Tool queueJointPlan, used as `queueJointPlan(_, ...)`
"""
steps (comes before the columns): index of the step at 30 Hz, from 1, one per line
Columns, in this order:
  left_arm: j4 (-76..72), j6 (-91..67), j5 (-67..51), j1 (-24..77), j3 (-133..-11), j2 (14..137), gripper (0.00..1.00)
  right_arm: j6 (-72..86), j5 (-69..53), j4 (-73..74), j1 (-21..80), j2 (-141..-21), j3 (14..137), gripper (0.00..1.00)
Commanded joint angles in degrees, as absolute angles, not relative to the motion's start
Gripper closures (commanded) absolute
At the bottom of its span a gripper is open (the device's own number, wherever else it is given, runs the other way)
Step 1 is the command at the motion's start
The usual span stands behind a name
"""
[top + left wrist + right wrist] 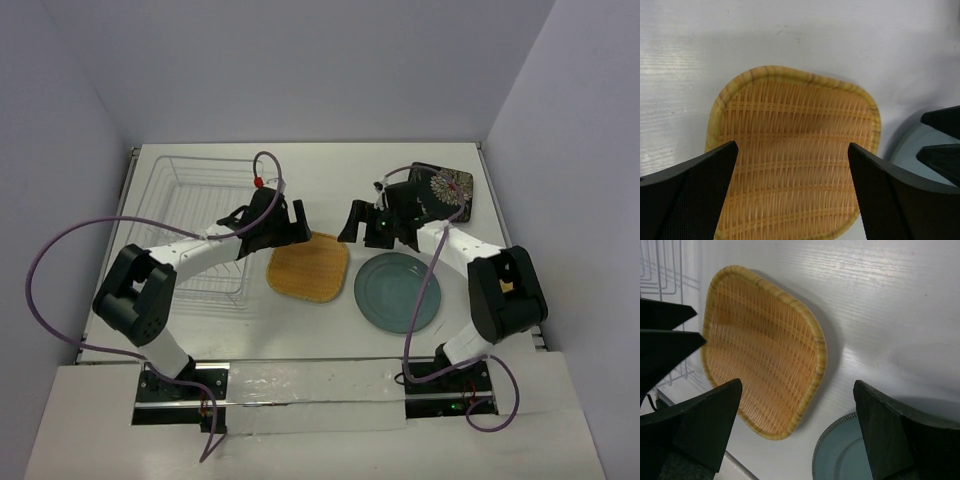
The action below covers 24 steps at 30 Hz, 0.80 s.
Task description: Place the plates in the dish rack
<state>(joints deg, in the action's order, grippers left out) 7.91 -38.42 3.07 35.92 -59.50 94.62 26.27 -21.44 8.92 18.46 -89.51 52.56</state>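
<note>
Both the left fingers (pixel 292 220) and right fingers (pixel 358 222) hang wide open, empty, by the woven plate (pixel 310 268), so pinch its rim gently, then stand it in the dish rack (pixel 185 205).

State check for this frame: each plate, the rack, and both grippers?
woven tan plate: flat on the table, not loaded, not gripped.
teal-grey plate: flat on the table, untouched.
black floral plate: flat on the table, partly hidden by the right arm.
dish rack: no plate visible in it.
left gripper: open, aimed at the woven tan plate.
right gripper: open, empty.
</note>
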Motion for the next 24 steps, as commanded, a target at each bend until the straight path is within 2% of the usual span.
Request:
queueJointPlan(1,8.1,-39.7,3.3,36.2,-61.5,97.5,0.01,25.4,-23.3,8.5,19.8,-93.4,56.4,0.01)
queueJointPlan(12,7.1,-40.7,2.6,36.2,-60.4,99.5,0.01,27.6,-24.6,8.5,20.8,-98.8,57.5,0.01)
queueJointPlan(15,6.8,-40.6,2.2,36.2,-60.3,99.6,0.01,28.0,-25.9,8.5,21.5,-101.0,58.5,0.04)
queueJointPlan(21,6.2,-40.4,0.8,36.2,-60.3,99.8,0.01,29.1,-29.5,8.5,22.1,-104.1,59.3,0.14)
queueJointPlan(24,5.9,-40.4,0.8,36.3,-60.3,99.4,0.01,29.9,-31.3,8.5,22.1,-105.5,59.4,0.28)
